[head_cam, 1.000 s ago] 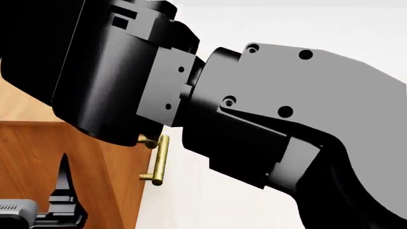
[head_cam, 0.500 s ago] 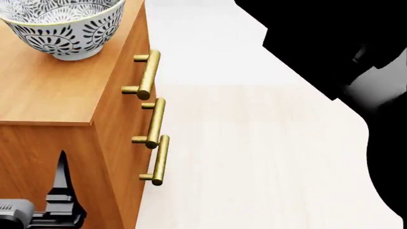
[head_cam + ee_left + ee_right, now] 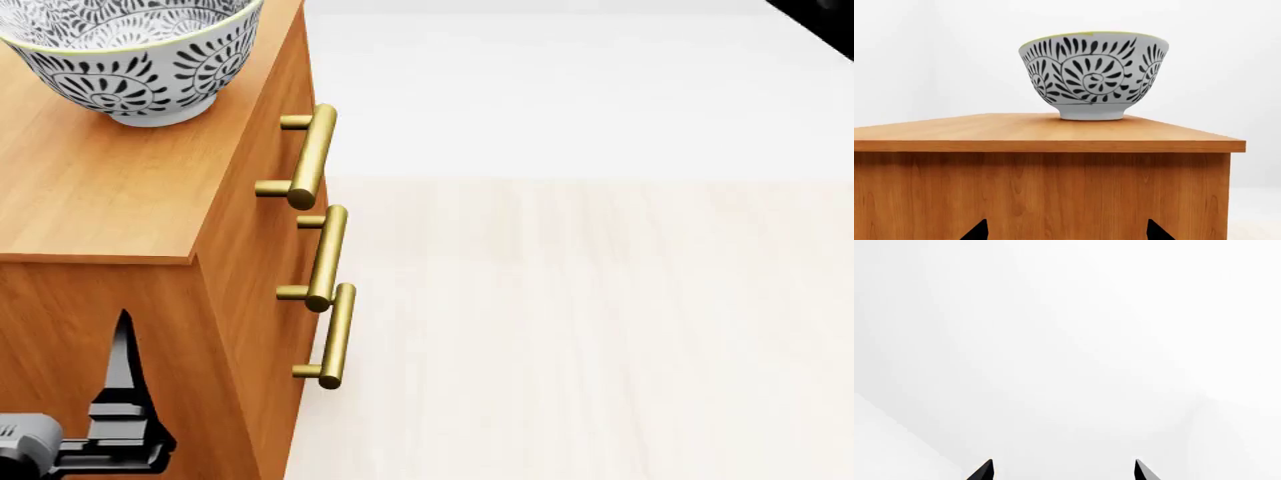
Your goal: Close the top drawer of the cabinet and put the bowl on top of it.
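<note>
Left end effector (image 3: 1066,231): tips spread, nothing held, parked low against the cabinet (image 3: 1041,190) side wall. Right end effector (image 3: 1062,471): tips also spread and empty, aimed at blank white background. Half a second ago the right arm was seen filling the right of the head view; now only a sliver is left in the top corner, so it has been pulled clear. The bowl (image 3: 134,55) is seated upright on the cabinet top, near the front edge. The top drawer (image 3: 267,150) looks shut: all three handles are lined up. Task is judged complete.
</note>
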Tool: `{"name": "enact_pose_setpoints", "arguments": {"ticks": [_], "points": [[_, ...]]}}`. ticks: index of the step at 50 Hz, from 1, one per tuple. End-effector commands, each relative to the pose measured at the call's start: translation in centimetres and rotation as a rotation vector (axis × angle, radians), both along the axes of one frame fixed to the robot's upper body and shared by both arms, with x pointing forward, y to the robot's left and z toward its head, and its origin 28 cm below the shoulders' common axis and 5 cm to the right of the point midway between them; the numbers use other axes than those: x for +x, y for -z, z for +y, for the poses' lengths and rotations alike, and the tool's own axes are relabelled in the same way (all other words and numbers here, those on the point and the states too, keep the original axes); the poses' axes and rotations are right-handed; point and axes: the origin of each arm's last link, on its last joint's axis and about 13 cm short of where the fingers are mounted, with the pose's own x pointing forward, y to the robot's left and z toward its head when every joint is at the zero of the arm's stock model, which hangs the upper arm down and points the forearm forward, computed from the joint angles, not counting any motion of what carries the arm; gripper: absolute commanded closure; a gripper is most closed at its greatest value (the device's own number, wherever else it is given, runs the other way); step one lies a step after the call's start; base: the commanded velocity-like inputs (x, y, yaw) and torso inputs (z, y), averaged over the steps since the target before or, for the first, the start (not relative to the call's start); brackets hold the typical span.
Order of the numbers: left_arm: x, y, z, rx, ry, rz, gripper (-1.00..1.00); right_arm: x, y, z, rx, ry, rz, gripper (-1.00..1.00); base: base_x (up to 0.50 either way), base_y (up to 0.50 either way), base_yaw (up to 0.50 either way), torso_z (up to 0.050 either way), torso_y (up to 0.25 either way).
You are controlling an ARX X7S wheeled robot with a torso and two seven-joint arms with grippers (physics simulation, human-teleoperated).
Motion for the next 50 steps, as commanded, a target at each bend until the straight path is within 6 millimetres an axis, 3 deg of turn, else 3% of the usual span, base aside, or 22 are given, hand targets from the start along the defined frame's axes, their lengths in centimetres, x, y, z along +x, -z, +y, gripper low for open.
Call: {"name": "enact_pose_setpoints", "arguments": {"ticks": [1,6,16,41,42,50], "points": [[0.1,0.0,0.0,-0.001,-0.002,-0.004,-1.0,-1.8,5.7,-5.0,0.058,0.081,0.062,-1.0,0.0,0.0,0.0,0.0,0.0],[0.0,0.1,0.0,0.003,-0.004,-0.004,-1.0,-2.7,9.5,-7.2,0.106,0.129,0.117,-1.0,0.0,0.0,0.0,0.0,0.0],[-0.1,-0.1,-0.1,0.005,-0.004,-0.007,-1.0,-3.7,15.2,-9.6,0.153,0.181,0.207,-1.0,0.0,0.0,0.0,0.0,0.0],[-0.6,-0.3,-0.2,0.002,0.004,-0.021,-1.0,-7.1,23.7,-12.1,0.232,0.251,0.326,-1.0,0.0,0.0,0.0,0.0,0.0],[-0.7,0.4,-0.3,0.004,0.004,-0.022,-1.0,-7.2,24.1,-12.2,0.238,0.251,0.332,-1.0,0.0,0.0,0.0,0.0,0.0],[-0.8,1.0,-0.3,0.002,0.003,-0.022,-1.0,-7.5,25.5,-12.7,0.259,0.26,0.352,-1.0,0.0,0.0,0.0,0.0,0.0]]}}
